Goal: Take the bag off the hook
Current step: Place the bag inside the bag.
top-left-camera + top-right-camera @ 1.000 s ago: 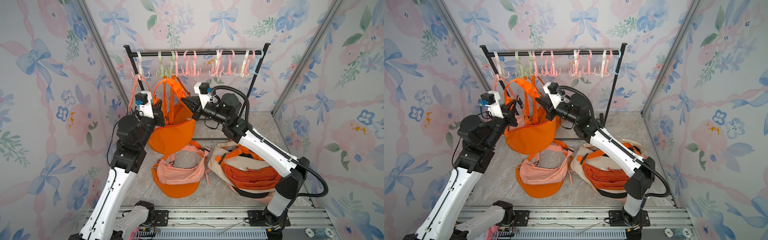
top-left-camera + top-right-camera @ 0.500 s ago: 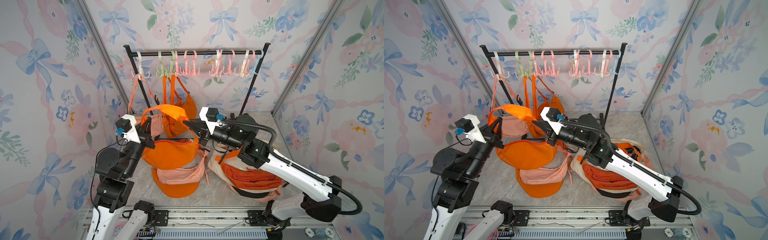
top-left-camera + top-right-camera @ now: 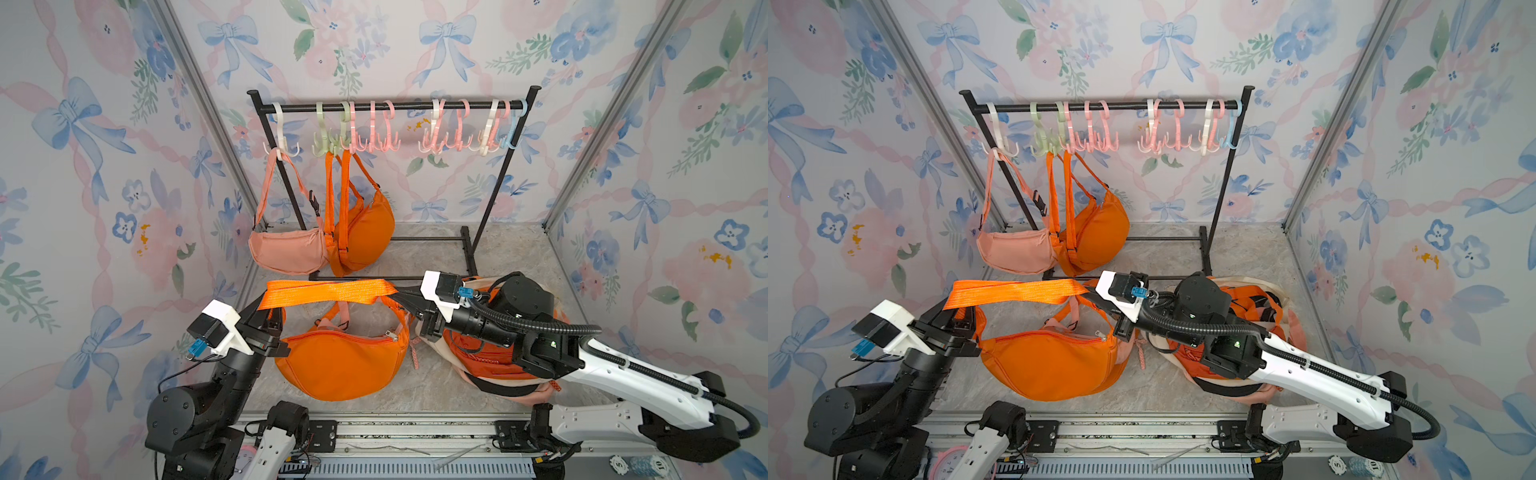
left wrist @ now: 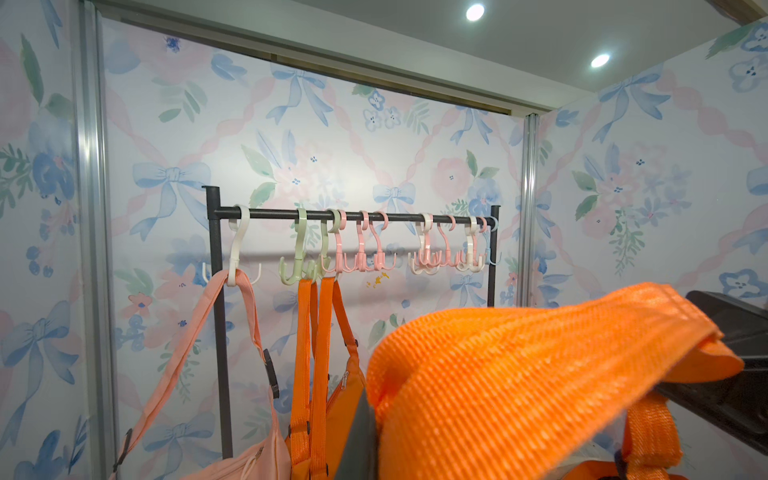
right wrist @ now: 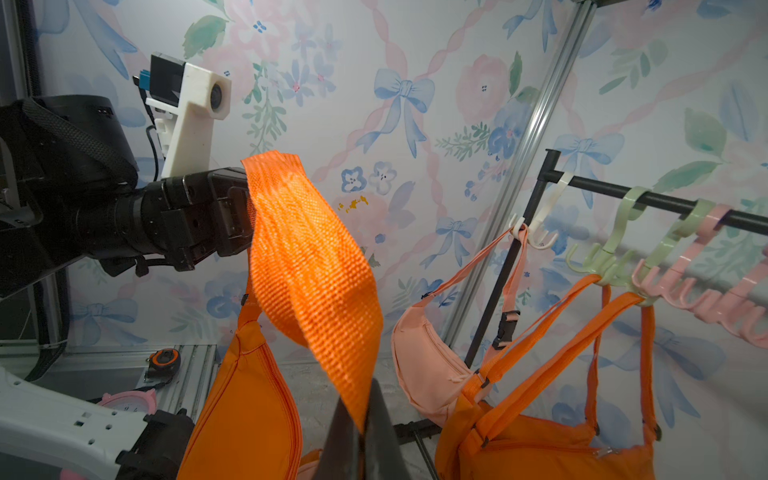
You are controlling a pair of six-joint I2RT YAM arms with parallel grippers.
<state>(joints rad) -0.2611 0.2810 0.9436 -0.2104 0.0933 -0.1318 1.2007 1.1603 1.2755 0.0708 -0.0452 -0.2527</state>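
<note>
The orange bag (image 3: pixel 345 361) (image 3: pixel 1054 365) hangs free of the rack, low over the floor near the front. Its wide strap (image 3: pixel 328 293) (image 3: pixel 1017 293) is stretched level between my two grippers. My left gripper (image 3: pixel 266 309) (image 3: pixel 955 309) is shut on the strap's left end. My right gripper (image 3: pixel 395 297) (image 3: pixel 1088 291) is shut on its right end. In the right wrist view the strap (image 5: pixel 311 266) runs from the left gripper (image 5: pixel 241 216) down into the pinched right gripper (image 5: pixel 365 432). The strap (image 4: pixel 519 374) fills the lower right of the left wrist view. The hooks (image 3: pixel 353 137) hang on the rail (image 3: pixel 390 107).
A pink bag (image 3: pixel 286 251) and another orange bag (image 3: pixel 365 232) still hang at the rack's left end. A pink bag (image 3: pixel 340 311) lies on the floor under the held one. A heap of bags (image 3: pixel 494 365) sits under the right arm.
Both arms have dropped from rack height and pulled back toward the front. The orange bag's strap has come off its hook and travelled down with them.
</note>
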